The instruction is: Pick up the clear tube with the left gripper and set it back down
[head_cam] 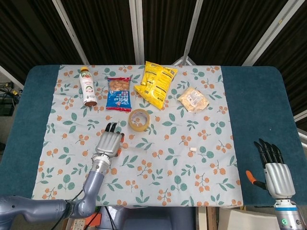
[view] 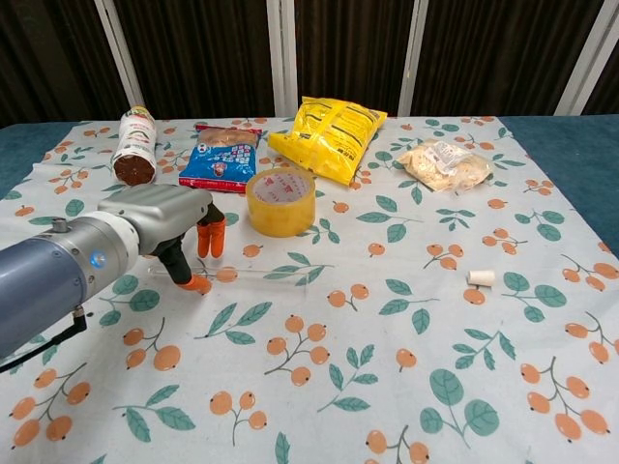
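Note:
The clear tube (view: 259,275) lies flat on the leaf-print cloth, just in front of the tape roll; in the head view the tube (head_cam: 133,146) is faint. My left hand (view: 172,228) hovers low over the tube's left end, its orange fingertips (view: 210,239) behind the tube and the thumb tip down on the near side. The tube still rests on the cloth, and the left hand (head_cam: 110,142) holds nothing. My right hand (head_cam: 277,171) shows only in the head view, at the lower right off the cloth, fingers straight and apart, empty.
A yellow tape roll (view: 281,201) stands just behind the tube. Along the back are a bottle (view: 135,145), a blue snack packet (view: 223,158), a yellow bag (view: 331,132) and a clear bag of snacks (view: 444,163). A small white cap (view: 480,277) lies to the right.

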Robot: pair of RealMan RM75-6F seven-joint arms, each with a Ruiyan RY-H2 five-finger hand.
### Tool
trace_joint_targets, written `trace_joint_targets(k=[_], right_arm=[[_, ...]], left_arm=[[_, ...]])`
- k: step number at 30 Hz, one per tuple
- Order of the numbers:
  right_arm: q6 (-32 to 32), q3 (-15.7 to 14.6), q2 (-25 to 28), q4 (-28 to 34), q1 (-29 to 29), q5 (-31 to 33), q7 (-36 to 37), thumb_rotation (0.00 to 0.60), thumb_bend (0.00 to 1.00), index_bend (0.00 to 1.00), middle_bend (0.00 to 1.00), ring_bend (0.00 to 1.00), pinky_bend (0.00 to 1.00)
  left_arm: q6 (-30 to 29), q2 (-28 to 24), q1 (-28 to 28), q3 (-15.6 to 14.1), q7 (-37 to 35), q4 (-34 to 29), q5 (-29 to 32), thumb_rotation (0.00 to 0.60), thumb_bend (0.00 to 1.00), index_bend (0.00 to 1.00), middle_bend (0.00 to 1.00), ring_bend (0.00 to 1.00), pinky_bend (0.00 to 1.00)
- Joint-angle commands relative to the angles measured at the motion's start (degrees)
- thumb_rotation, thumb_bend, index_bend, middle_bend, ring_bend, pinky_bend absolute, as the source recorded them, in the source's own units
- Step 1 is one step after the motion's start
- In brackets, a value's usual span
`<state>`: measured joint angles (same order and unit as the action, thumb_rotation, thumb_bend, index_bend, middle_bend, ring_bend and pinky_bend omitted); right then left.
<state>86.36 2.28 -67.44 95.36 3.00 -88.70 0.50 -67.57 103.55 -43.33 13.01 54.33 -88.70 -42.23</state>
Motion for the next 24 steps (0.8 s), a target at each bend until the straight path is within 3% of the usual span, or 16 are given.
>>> trace_joint_targets(k=[1,24], right_arm=[[0.0,0.0,0.0,-0.1,0.0,0.0,0.1,0.600,0.32,0.00,0.00,0.00,0.00],[-0.1,0.1,0.0,0.1,0.0,0.2,0.5,0.600,0.32,0.00,0.00,0.00,0.00]], left_arm=[[0.0,0.3,-0.3,-0.1,0.1,0.2,0.3,0.600,0.36,0.47,0.42,0.06,0.00],[-0.5,2.2,-2.2,-1.0,-0.2,2.3,2.1,0.600,0.37,0.51,0.42,0.06,0.00]])
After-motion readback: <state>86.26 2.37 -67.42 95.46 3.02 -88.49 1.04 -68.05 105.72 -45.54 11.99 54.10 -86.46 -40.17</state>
